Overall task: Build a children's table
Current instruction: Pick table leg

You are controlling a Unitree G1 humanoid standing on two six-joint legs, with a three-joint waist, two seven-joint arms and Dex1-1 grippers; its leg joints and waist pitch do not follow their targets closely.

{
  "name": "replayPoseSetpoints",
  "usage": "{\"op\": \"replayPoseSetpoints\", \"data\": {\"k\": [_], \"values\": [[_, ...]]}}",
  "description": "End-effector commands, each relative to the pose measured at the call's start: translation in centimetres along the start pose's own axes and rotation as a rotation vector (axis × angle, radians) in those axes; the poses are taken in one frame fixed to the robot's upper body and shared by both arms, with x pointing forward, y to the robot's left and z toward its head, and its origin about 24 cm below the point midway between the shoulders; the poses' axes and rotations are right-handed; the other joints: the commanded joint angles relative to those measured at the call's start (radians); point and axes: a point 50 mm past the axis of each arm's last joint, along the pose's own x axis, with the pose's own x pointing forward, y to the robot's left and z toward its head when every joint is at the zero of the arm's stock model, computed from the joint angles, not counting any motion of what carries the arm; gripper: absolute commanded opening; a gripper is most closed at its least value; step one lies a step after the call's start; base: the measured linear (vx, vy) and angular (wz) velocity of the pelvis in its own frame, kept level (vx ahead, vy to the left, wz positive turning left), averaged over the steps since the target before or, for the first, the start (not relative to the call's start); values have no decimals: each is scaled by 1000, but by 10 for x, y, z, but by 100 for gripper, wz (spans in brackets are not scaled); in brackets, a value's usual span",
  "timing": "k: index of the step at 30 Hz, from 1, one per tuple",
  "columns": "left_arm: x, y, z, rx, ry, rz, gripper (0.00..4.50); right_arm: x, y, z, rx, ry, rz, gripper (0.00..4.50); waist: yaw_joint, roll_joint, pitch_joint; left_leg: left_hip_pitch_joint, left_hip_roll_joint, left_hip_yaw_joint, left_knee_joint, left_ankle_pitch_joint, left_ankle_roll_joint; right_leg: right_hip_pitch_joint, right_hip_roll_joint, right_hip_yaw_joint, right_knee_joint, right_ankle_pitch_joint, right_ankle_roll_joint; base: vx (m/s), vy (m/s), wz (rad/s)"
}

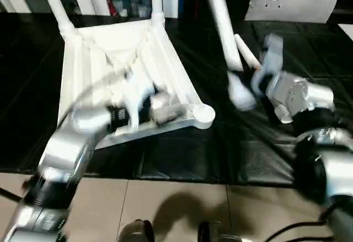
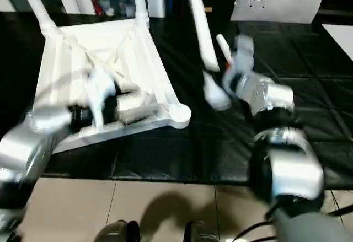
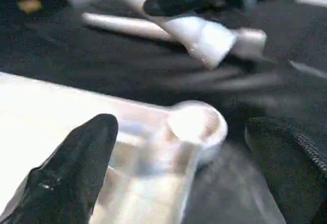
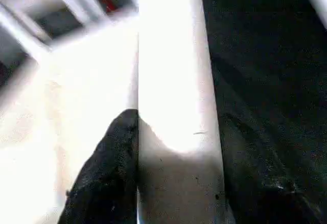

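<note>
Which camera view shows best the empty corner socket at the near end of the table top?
The left wrist view: the empty corner socket sits close, its round rim open between the left pincer fingers. Both eye views show it smaller, at the table top's near corner. The right wrist view gives no clear sight of it.

We are seeing the left gripper point(image 1: 144, 96) smearing into blur over the tabletop point(image 1: 83, 71). The held leg point(image 1: 223, 21) is running off frame at twelve o'clock, its lower end blurring.
</note>
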Motion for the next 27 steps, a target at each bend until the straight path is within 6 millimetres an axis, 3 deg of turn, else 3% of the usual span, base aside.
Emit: {"op": "replayPoseSetpoints", "data": {"k": [1, 2, 3, 5, 10, 16, 23, 27], "values": [[5, 4, 7, -56, -79, 31, 450, -8, 12, 5, 68, -100, 168, 186, 6, -2, -116, 28, 49, -25, -54, -132, 51, 64, -71, 41, -62, -139, -252, 0, 0, 0], [10, 5, 13, -99, -138, 47, 450, -13, 20, 2, 96, -127, 272, 186, 14, -1, -113, 26, 47, -21, -54, -135, 63, 68, -70, 43, -67, -135, -245, 0, 0, 0], [11, 6, 14, -110, -151, 51, 450, -15, 22, 1, 102, -133, 296, 186, 21, 1, -119, 31, 55, -26, -54, -128, 63, 65, -74, 41, -62, -130, -249, 0, 0, 0], [20, 10, 25, -203, -240, 88, 450, -22, 34, -7, 118, -155, 419, 186, 23, 0, -117, 27, 53, -25, -55, -126, 68, 65, -72, 38, -65, -134, -252, 0, 0, 0], [30, 11, 55, -418, -453, 53, 450, -34, 49, -22, 146, -161, 538, 186, 32, -10, -113, 30, 51, -28, -57, -155, 46, 64, -81, 37, -79, -244, -229, 0, 0, 0], [36, 2, 74, -517, -576, -59, 450, -40, 59, -30, 151, -134, 586, 186, 37, -11, -109, 30, 49, -31, -58, -155, 37, 59, -82, 38, -88, -316, -182, 0, 0, 0], [44, -1, 74, -541, -545, -48, 450, -46, 69, -39, 143, -83, 616, 186, 38, -11, -108, 29, 50, -34, -62, -148, 37, 59, -81, 37, -90, -313, -161, 0, 0, 0], [48, -2, 67, -512, -490, 2, 450, -43, 79, -37, 163, -175, 564, 186, 34, -11, -108, 29, 53, -36, -66, -152, 29, 54, -82, 38, -90, -327, -144, 0, 0, 0]]}}
